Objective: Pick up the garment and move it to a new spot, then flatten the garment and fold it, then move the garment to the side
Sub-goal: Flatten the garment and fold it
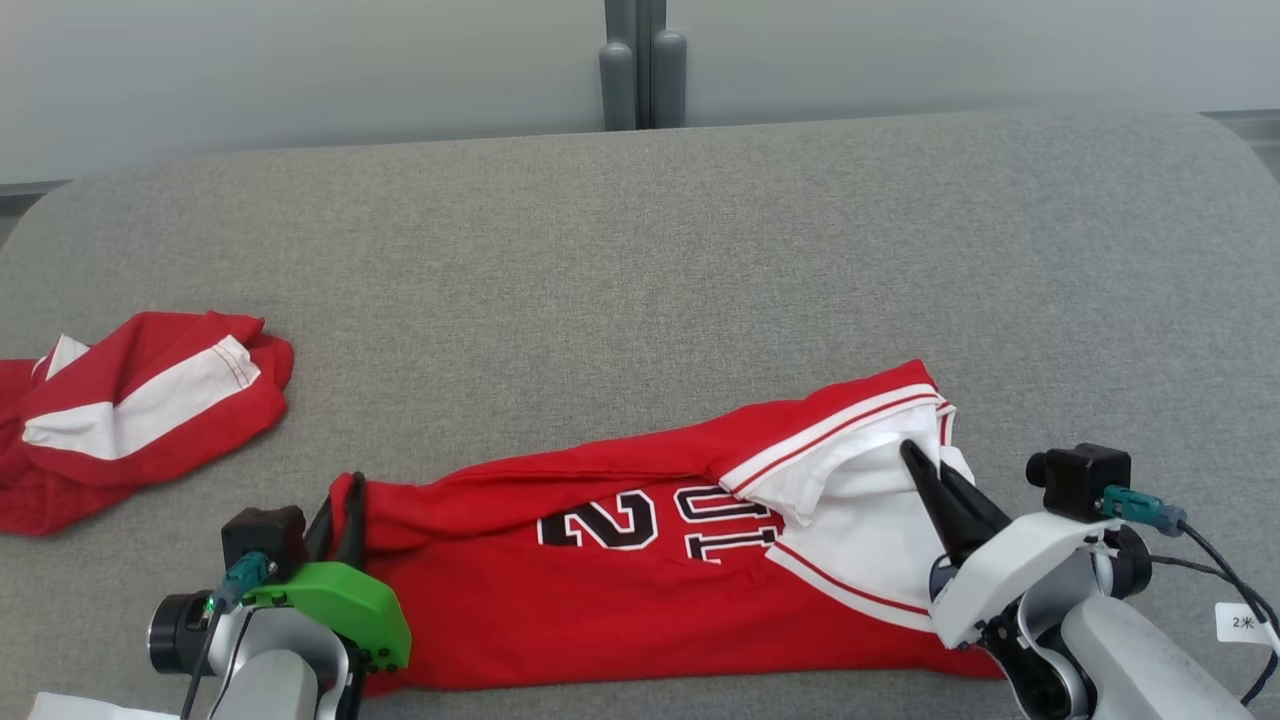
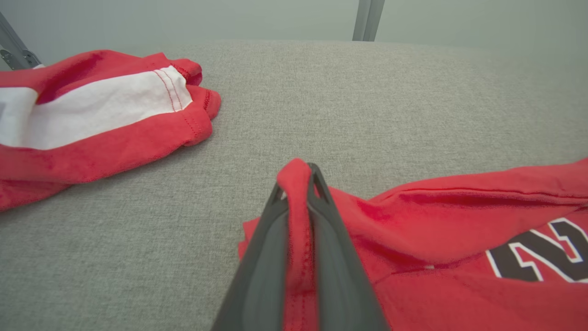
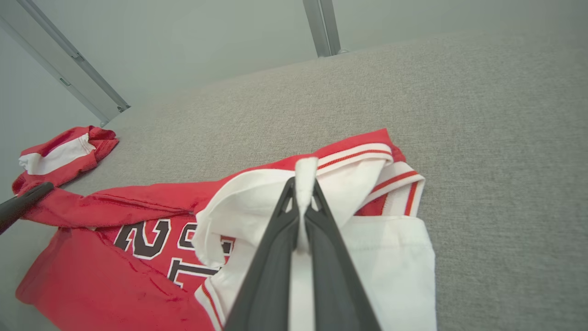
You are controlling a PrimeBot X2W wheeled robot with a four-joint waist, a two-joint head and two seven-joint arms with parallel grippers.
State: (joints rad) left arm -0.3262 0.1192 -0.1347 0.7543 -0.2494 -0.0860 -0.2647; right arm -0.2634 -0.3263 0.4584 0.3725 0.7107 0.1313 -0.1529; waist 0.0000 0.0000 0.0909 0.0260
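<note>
A red jersey point(image 1: 600, 580) with black numbers and white sleeve panels lies spread along the near edge of the grey padded table point(image 1: 640, 260). My left gripper point(image 1: 340, 500) is shut on the jersey's red left edge; in the left wrist view the red cloth point(image 2: 298, 220) is pinched between the fingers point(image 2: 262, 257). My right gripper point(image 1: 915, 458) is shut on the white sleeve fabric at the jersey's right end; the right wrist view shows the white cloth point(image 3: 305, 184) squeezed between the dark fingers point(image 3: 330, 257).
A second red and white garment point(image 1: 120, 410) lies crumpled at the table's left edge, also in the left wrist view point(image 2: 92, 110). A grey post point(image 1: 640, 60) stands behind the table's far edge. Bare grey surface stretches across the middle and the right.
</note>
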